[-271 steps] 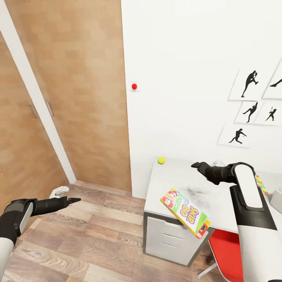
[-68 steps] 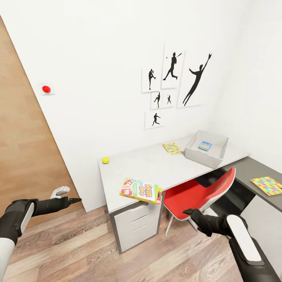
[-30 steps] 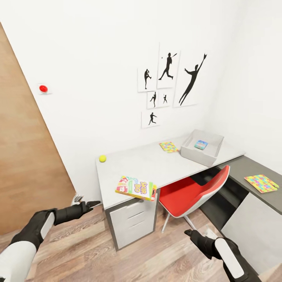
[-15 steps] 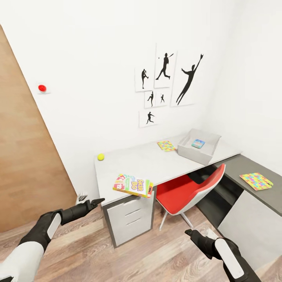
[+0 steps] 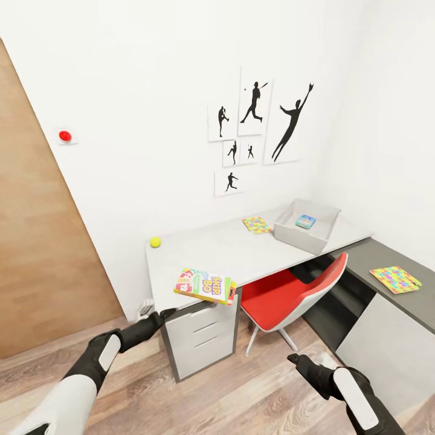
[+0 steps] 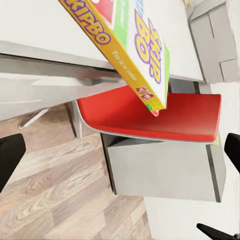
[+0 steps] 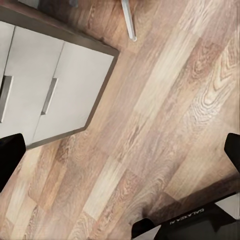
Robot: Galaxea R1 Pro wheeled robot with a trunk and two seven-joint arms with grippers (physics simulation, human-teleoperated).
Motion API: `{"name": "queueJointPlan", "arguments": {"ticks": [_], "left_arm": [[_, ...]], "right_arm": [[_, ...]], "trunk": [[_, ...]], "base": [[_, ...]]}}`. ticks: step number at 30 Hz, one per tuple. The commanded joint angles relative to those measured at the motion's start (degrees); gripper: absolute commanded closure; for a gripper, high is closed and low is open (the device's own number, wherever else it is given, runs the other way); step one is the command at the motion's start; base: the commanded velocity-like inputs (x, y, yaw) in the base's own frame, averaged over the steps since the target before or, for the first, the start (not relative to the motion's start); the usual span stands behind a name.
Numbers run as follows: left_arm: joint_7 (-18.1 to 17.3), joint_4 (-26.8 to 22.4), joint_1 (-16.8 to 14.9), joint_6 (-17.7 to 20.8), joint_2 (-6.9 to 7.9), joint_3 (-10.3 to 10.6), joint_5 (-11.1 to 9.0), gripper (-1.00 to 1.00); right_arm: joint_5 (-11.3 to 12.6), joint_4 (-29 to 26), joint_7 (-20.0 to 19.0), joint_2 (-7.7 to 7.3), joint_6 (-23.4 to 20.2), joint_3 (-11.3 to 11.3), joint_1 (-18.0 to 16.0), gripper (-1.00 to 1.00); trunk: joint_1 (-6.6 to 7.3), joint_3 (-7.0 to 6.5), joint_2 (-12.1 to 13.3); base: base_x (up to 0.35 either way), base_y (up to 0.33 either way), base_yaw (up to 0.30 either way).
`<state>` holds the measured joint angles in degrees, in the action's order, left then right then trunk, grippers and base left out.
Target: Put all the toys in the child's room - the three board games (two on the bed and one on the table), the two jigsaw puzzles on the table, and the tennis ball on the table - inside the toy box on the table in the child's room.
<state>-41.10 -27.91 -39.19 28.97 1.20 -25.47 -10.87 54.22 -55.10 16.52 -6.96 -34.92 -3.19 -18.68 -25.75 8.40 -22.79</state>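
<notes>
Reach is under way: our left gripper (image 5: 162, 314), open and empty, has moved right toward the overhanging board game (image 5: 205, 286); right gripper (image 5: 294, 359) is open.

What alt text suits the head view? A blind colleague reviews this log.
A yellow-green board game overhangs the front edge of a pale grey table, left gripper near it. Farther back sit a tennis ball, jigsaw puzzle and toy box.

brightness: bright, even and flat, with no visible lamp.
wall (image 5: 151, 90): near blown-out white, little shading.
shadows: soft dark under the table (image 5: 241, 251) and the red chair (image 5: 290, 296).
glare: none on the wood floor (image 5: 241, 393).
sharpness: crisp, slight softness in the left wrist view.
distortion: wide-angle lean at the head view's edges.
</notes>
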Motion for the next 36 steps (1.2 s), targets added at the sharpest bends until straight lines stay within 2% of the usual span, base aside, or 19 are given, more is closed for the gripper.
{"name": "queueJointPlan", "arguments": {"ticks": [1,3,4,8,11,13,17,19,20,22,27,36], "left_arm": [[0.07,0.02,-0.07,0.38,-0.32,-0.22,-0.49,-1.0],[0.46,0.03,-0.08,-0.28,-1.06,-0.31,-1.75,-1.0],[0.73,0.04,-0.09,-1.36,-1.51,-0.45,-3.03,-1.0],[3.12,1.35,-0.1,-5.26,-2.69,-0.62,-9.71,-1.0],[4.56,3.08,-0.1,-7.0,-3.3,-0.57,-12.37,-1.0],[5.01,3.68,-0.11,-8.02,-3.98,-0.56,-13.25,-1.0],[5.05,4.11,-0.17,-8.09,-4.21,-1.05,-14.98,-1.0],[5.02,4.2,-0.18,-7.54,-4.18,-2.13,-17.54,-1.0],[5.01,4.23,-0.18,-7.2,-4.17,-2.36,-18.2,-1.0],[4.95,4.65,-0.18,-4.71,-4.06,-2.95,-20.29,-1.0],[4.78,6.38,-0.18,-0.58,-4.03,-3.29,-21.52,-1.0],[5.01,6.62,-0.22,0.62,-5.16,-2.8,-21.56,-1.0]], "right_arm": [[0.64,-0.09,0.53,-0.16,-0.15,-0.03,-0.04,-1.0],[0.68,-0.09,0.53,-0.54,-0.08,-0.05,-0.04,-1.0],[0.69,-0.09,0.5,-0.82,0.21,-0.05,-0.04,-1.0],[0.71,-0.09,0.45,-1.37,1.68,0.18,-0.04,-1.0],[0.71,-0.14,0.47,-1.45,1.93,0.25,-0.04,-1.0],[0.71,-0.2,0.46,-1.47,2.03,0.32,-0.04,-1.0],[0.71,-0.26,0.48,-1.4,2.12,0.44,0.01,-1.0],[0.71,-0.27,0.49,-1.29,2.13,0.51,0.01,-1.0],[0.71,-0.27,0.48,-1.28,2.13,0.51,0.0,-1.0],[0.71,-0.27,0.46,-1.24,2.13,0.54,0.02,-1.0],[0.71,-0.17,0.46,-1.18,2.17,0.55,0.02,-1.0],[0.65,2.17,0.45,-1.35,2.16,0.57,-0.01,-1.0]], "trunk": [[-0.04,0.12,-0.12],[-0.04,0.12,-0.12],[-0.04,0.12,-0.12],[-0.04,0.06,-0.12],[-0.04,-0.02,-0.12],[-0.04,-0.08,-0.12],[-0.04,-0.22,-0.12],[-0.04,-0.28,-0.12],[-0.04,-0.31,-0.12],[-0.04,-0.34,-0.12],[-0.04,-0.36,-0.12],[-0.04,-0.36,-0.12]], "base": [[0.0,0.0,0.0],[0.0,0.0,0.0],[0.0,0.0,0.0],[0.0,0.0,0.116],[0.0,0.0,0.229],[0.0,0.0,0.255],[0.0,0.0,0.264],[0.0,0.0,0.258],[0.0,0.0,0.217],[0.0,0.0,0.114],[0.0,0.0,0.037],[0.0,0.0,0.004]]}}
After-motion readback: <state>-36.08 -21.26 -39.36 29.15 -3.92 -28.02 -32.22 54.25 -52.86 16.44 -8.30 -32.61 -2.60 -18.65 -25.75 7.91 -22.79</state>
